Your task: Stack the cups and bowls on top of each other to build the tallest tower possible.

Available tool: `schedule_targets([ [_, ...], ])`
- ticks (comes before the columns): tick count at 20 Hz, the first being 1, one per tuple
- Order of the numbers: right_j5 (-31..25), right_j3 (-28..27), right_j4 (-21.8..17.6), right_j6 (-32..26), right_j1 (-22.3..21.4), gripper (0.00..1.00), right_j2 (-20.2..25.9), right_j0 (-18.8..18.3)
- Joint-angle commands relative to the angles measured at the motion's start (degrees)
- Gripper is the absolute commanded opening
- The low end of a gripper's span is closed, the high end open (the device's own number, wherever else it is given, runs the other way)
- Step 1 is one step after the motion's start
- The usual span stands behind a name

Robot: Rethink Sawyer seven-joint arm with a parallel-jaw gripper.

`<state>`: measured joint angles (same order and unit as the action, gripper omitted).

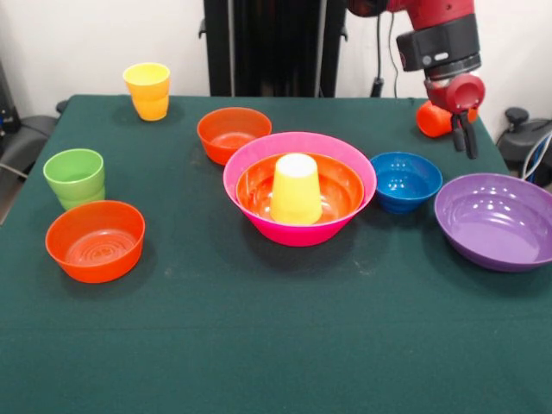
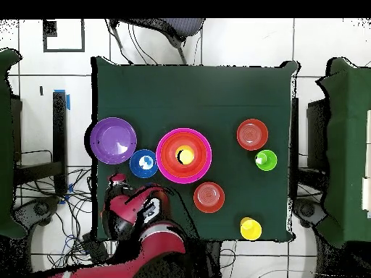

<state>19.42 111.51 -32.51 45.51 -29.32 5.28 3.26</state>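
The tower stands mid-table: the largest pink bowl (image 1: 297, 235) holds the large orange bowl (image 1: 342, 186), with a yellow cup (image 1: 296, 190) upside down inside it; it also shows in the overhead view (image 2: 165, 155). My gripper (image 1: 465, 142) hangs at the far right, fingers close together and empty, just in front of the orange cup (image 1: 433, 120). The blue bowl (image 1: 405, 181) and the purple bowl (image 1: 496, 220) sit below it. Two small orange bowls (image 1: 95, 240) (image 1: 233, 134), the green cup (image 1: 75, 177) and the second yellow cup (image 1: 148, 90) stand on the left.
A dark green cloth covers the table (image 1: 259, 345). The black pedestal (image 1: 263, 43) rises behind the table's far edge. A dark chair (image 1: 26, 138) stands off the left side, and cables and a chair (image 1: 530, 142) off the right.
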Motion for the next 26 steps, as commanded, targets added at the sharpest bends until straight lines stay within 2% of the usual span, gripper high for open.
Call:
schedule_targets([
  [1,-0.03,-6.90,3.06,11.45,5.93,1.00,-1.71,2.28],
  [6,1.61,-8.17,4.78,12.20,6.06,1.00,-2.71,3.47],
  [16,2.74,-7.81,6.65,13.53,2.41,1.00,-1.35,3.65],
  [26,-0.77,-8.83,6.67,13.64,1.01,1.00,0.77,1.87],
])
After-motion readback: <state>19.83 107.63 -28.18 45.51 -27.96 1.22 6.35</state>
